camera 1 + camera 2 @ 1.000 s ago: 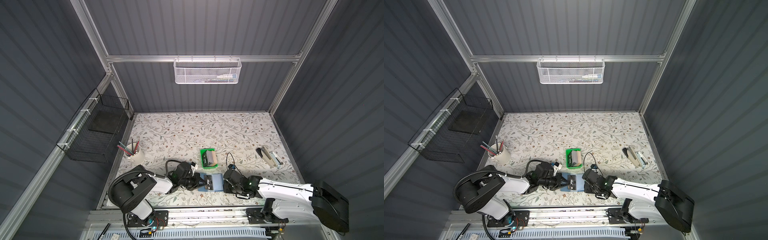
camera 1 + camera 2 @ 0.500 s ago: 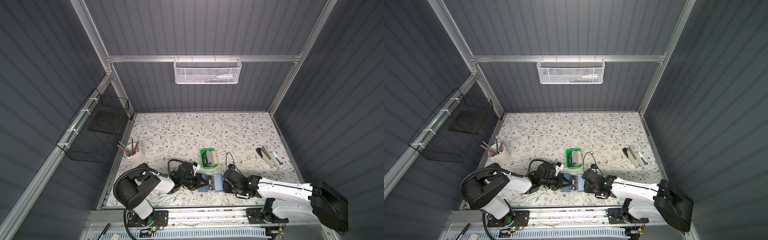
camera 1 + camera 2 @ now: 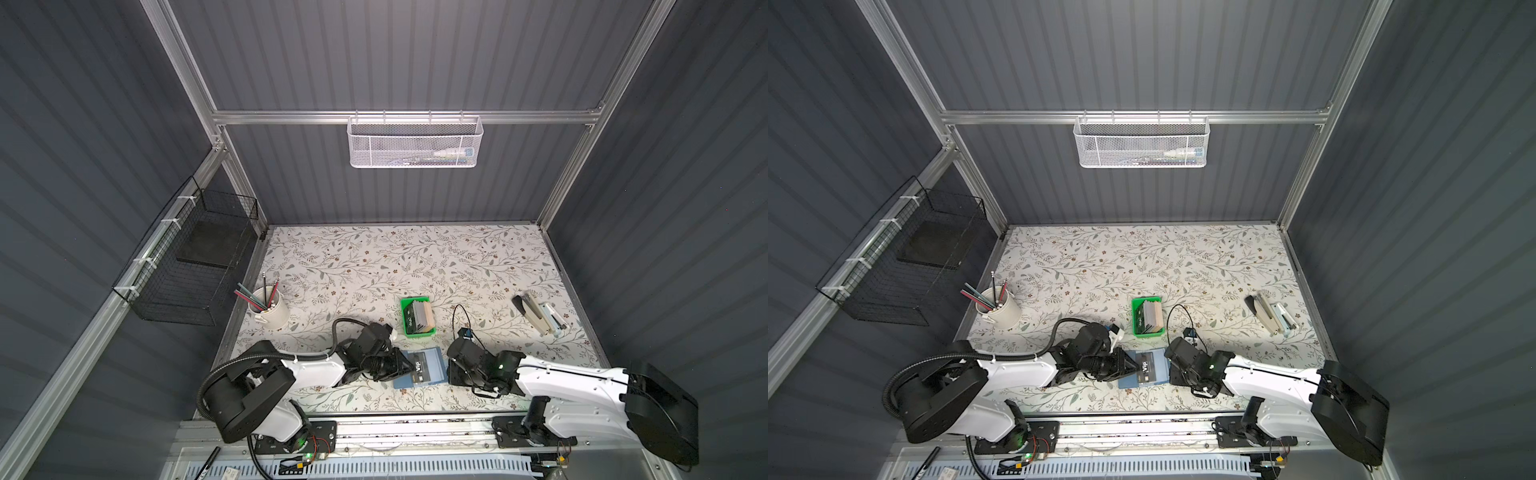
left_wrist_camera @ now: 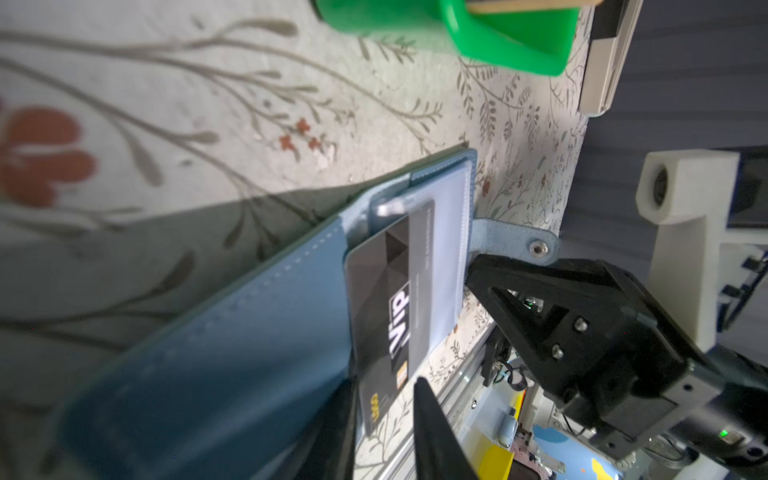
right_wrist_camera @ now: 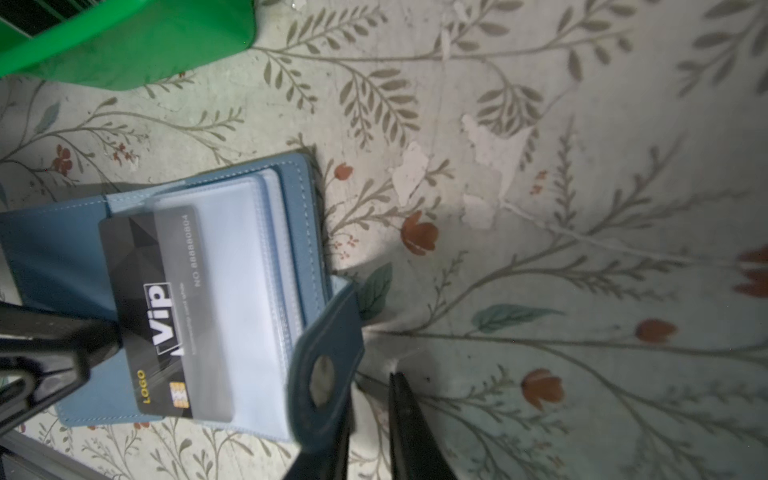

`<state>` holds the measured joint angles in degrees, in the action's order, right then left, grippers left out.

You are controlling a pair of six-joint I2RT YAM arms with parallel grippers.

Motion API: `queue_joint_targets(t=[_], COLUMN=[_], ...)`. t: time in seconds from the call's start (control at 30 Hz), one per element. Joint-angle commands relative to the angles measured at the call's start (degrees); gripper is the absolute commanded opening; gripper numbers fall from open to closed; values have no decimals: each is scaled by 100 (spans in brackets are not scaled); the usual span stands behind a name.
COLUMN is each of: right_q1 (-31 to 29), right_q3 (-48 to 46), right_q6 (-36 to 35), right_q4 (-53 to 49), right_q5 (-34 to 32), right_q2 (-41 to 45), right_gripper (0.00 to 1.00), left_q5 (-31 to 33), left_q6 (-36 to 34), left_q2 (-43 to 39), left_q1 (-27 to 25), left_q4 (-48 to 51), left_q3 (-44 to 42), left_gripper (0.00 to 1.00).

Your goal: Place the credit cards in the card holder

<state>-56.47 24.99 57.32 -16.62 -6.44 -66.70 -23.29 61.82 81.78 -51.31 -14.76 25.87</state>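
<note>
The blue card holder (image 3: 437,360) (image 3: 1159,360) lies open near the table's front edge, clear sleeves up. A dark credit card with white "ViP" marks (image 4: 382,291) (image 5: 141,291) sits partly inside the top sleeve. My left gripper (image 4: 386,386) (image 3: 405,365) is open, and the card's outer end lies loose between its fingers. My right gripper (image 5: 372,390) (image 3: 451,370) is at the holder's other edge, slightly open with only table in the gap. The snap tab (image 5: 324,374) leans against the outside of one finger. More credit cards (image 3: 422,316) stand in the green tray (image 3: 409,300).
A white cup of pencils (image 3: 268,309) stands at the left. A stapler with small items (image 3: 538,316) lies at the right. A black wire basket (image 3: 195,266) hangs on the left wall and a white mesh basket (image 3: 415,141) on the back rail.
My left gripper's jaws have come apart and let go of the dark card, which stays in the sleeve. The right jaws have parted slightly. Both arms are almost where they were.
</note>
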Motion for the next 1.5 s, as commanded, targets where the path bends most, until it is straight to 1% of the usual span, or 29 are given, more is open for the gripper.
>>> queue_joint_targets(t=[0.0, 0.2, 0.3, 0.47, 0.67, 0.77, 0.87, 1.1, 1.23, 1.47], right_q1=[-22, -18, -14, -22, -23, -19, -22, -22, -22, -39], right_q3=[-51, -27, -93, -281, -255, -207, -188, -187, -188, -241], right_q6=[-12, -142, -138, -46, -37, -41, -45, -54, -54, -24], right_q4=[-204, -151, -161, -29, 130, 168, 205, 225, 260, 346], right_q5=[-164, -90, -110, -89, -19, 13, 23, 46, 51, 77], right_q2=[113, -21, 9, 172, -90, -240, -333, -364, -398, -435], right_gripper=[21, 22, 22, 22, 22, 22, 21, 21, 21, 20], left_q5=[306, 400, 773, 852, 871, 811, 738, 611, 483, 483], left_q6=[-221, -304, -442, -472, -478, -480, -439, -266, -88, 229], left_q2=[-247, -242, -151, 100, 343, 424, 507, 663, 816, 926], left_q1=[-18, -50, -70, -106, -151, -169, -184, -231, -264, -297], left_q4=[913, 1235, 1682, 1669, 1693, 1609, 1469, 1148, 771, 193], left_q3=[247, 533, 765, 903, 1068, 1096, 1088, 1047, 1018, 843], left_gripper=[26, 21, 21, 21, 21, 20, 18, 17, 17, 16])
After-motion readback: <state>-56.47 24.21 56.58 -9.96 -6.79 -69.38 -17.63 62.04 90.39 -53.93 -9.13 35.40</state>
